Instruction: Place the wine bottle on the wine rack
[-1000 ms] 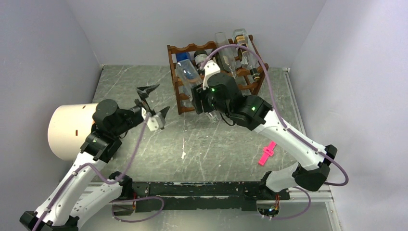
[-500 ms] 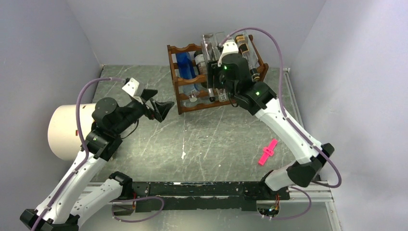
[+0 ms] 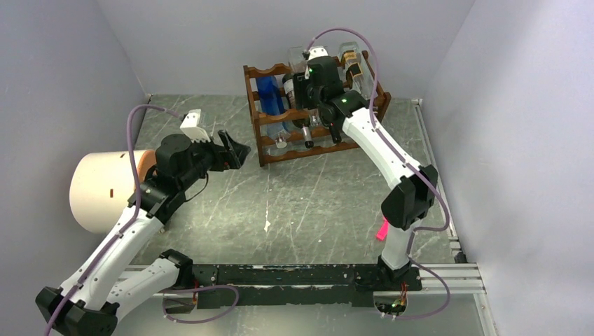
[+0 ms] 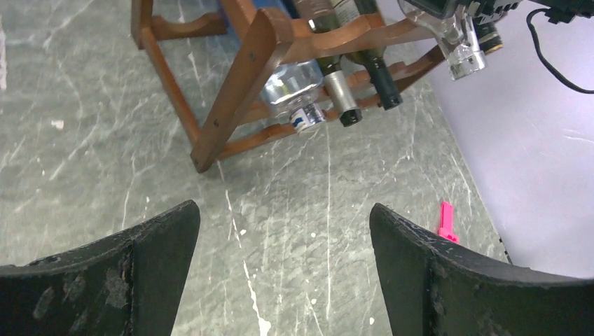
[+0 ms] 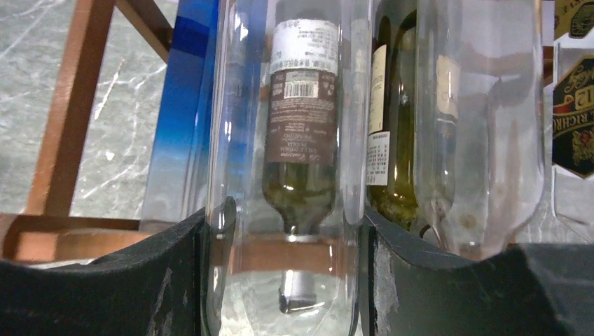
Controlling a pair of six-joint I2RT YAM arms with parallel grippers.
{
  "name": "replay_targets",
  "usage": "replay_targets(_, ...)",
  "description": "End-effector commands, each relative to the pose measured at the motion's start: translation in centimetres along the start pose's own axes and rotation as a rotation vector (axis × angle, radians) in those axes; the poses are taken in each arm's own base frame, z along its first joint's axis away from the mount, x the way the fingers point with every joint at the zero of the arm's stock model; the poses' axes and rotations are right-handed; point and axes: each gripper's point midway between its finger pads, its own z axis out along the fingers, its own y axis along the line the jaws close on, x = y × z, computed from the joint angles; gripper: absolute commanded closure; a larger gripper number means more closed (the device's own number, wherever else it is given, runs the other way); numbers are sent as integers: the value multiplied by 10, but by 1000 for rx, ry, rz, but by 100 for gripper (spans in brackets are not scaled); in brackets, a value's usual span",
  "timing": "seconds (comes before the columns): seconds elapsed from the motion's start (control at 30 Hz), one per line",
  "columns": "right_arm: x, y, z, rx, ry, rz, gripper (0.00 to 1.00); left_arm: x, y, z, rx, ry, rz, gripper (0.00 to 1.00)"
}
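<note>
- Wine bottle [image 5: 287, 140] — clear glass, clamped at its body between the right gripper's [image 5: 287, 241] pads, up at the top tier of the wine rack [image 4: 238, 84]; whether it rests in a scallop, I cannot tell.
- Neck points front, matching the stored bottles [image 4: 343, 98].
- Left gripper [image 4: 280, 266] spread wide, empty, raised near the rack's front corner — likely clear of the work.

One reddish-brown wooden open-frame rack [image 3: 273, 69], one white cylinder [image 3: 101, 189], one small pink plastic piece [image 4: 445, 220]. At least six clear, dark and blue bottles [image 3: 268, 91]; the exact number is unclear
</note>
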Motion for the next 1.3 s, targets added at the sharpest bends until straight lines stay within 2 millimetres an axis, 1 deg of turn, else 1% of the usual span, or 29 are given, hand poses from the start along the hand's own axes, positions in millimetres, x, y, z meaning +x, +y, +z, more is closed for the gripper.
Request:
replay_targets(0.0, -52, -2, 0, -34, -141, 15, 100, -6, 7, -7, -84, -3, -95, 6)
replay_targets(0.07, -49, -3, 9, -34, -132, 11, 100, -5, 3, -8, -46, 2, -54, 6)
replay_targets(0.17, -43, -3, 20, -48, -108, 5, 100, 3, -9, -9, 63, 7, 47, 6)
replay_targets(0.23, -39, -4, 28, -47, -97, 0, 100, 6, -15, -11, 108, 5, 58, 6)
replay_targets(0.37, -34, -6, 41, -52, -80, 1, 100, 7, -19, -11, 126, 28, 62, 6)
replay_targets(0.47, -27, -2, 51, -69, -66, 2, 100, 11, -21, -9, 137, 58, 71, 6)
replay_targets(0.5, -27, -2, 52, -70, -64, 2, 97, 13, -22, -9, 147, 66, 74, 6)
replay_targets(0.57, -16, -2, 63, -63, -39, -5, 90, 15, -23, -7, 158, 77, 77, 6)
replay_targets(0.63, -10, -3, 69, -56, -26, -8, 85, 16, -24, -7, 163, 82, 74, 6)
replay_targets(0.73, -2, -2, 74, -60, -5, -14, 79, 17, -27, -8, 183, 83, 82, 6)
replay_targets(0.83, 5, -1, 77, -63, 13, -8, 72, 13, -32, -9, 207, 72, 94, 6)
replay_targets(0.9, 7, 0, 77, -65, 14, -3, 63, 11, -33, -8, 207, 71, 95, 6)
replay_targets(0.93, 7, -1, 77, -65, 14, -2, 56, 11, -33, -8, 208, 73, 97, 6)
replay_targets(1.03, 3, -1, 72, -66, 5, 5, 39, 10, -33, -7, 201, 83, 98, 5)
replay_targets(1.1, -1, -1, 67, -68, -11, 11, 24, 9, -33, -7, 197, 86, 98, 6)
replay_targets(1.13, -3, -1, 65, -67, -16, 12, 19, 9, -32, -7, 192, 85, 98, 6)
replay_targets(1.17, -2, -2, 65, -66, -15, 11, 15, 8, -32, -7, 187, 82, 97, 6)
replay_targets(1.2, -15, -3, 53, -68, -46, 15, 12, 7, -32, -7, 186, 81, 96, 6)
replay_targets(1.27, -27, -3, 42, -74, -77, 17, 8, 6, -34, -8, 194, 81, 97, 6)
